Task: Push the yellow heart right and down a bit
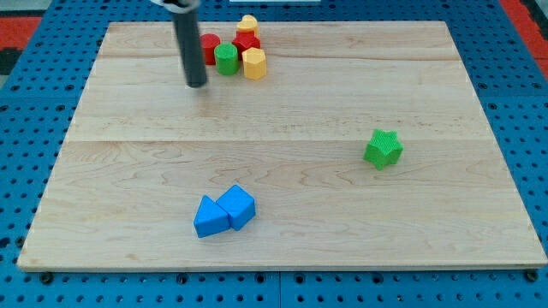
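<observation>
My tip (pixel 197 84) rests on the wooden board (pixel 282 231) near the view's top left; it is a bare rod end that holds nothing, and it stands just to the left of a tight cluster of blocks without touching any that I can make out. In that cluster, a red block (pixel 210 47) lies nearest my tip, a green cylinder (pixel 226 59) sits just to its right, and a yellow hexagonal block (pixel 254 63) stands just off the cylinder's right side. Behind them is another red block (pixel 247 42), and the yellow heart (pixel 248 24) lies at the cluster's far edge, close to the board's top rim. A green star (pixel 383 148) sits alone toward the view's right, well apart from the rest. Near the view's bottom, a blue triangular block (pixel 208 216) and a blue cube (pixel 237 206) touch each other.
</observation>
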You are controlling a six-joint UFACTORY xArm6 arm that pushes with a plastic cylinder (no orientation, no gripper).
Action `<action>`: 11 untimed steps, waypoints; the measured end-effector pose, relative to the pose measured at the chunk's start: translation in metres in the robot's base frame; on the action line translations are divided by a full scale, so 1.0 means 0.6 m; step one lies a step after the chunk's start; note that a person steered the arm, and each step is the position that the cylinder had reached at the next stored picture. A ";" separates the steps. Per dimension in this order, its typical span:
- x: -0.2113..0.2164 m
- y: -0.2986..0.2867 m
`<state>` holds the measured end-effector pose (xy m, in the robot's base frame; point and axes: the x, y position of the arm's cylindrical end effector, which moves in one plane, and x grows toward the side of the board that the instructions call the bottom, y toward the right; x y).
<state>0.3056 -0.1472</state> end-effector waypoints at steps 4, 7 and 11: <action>-0.190 0.022; -0.169 0.218; -0.103 0.325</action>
